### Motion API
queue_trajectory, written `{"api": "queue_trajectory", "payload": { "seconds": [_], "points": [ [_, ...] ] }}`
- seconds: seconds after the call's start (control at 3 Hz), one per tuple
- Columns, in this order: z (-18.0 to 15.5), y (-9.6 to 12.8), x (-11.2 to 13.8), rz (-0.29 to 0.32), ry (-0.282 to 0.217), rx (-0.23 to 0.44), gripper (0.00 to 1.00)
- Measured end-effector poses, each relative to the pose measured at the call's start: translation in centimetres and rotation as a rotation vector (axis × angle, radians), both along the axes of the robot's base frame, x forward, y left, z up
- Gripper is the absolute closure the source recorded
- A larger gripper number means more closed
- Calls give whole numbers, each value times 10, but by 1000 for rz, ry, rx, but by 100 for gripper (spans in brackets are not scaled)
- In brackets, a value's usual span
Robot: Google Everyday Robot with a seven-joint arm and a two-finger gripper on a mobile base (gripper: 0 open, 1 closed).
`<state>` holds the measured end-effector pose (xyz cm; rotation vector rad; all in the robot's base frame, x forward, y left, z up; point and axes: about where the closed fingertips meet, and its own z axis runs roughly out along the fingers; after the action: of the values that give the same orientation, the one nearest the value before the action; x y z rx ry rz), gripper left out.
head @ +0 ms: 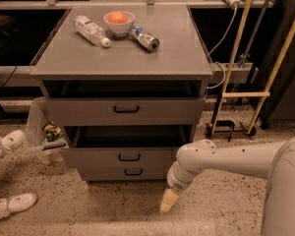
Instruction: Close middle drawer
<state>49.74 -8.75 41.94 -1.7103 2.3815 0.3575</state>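
While the middle drawer (pixel 98 157) stands partly out, its wide front lies just left of and above your gripper (pixel 165 208), which hangs by the floor (pixel 113 205) with fingers wide open, empty, so push rearward.
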Motion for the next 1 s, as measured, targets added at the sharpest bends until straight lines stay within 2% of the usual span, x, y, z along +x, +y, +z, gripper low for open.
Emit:
{"api": "queue_trajectory", "payload": {
  "seconds": [0.33,0.67,1.0],
  "points": [
    [-6,-1,3,-10,10,8,0],
    [-22,9,35,-7,11,30,0],
    [-7,24,100,-42,-72,53,0]
  ]
}}
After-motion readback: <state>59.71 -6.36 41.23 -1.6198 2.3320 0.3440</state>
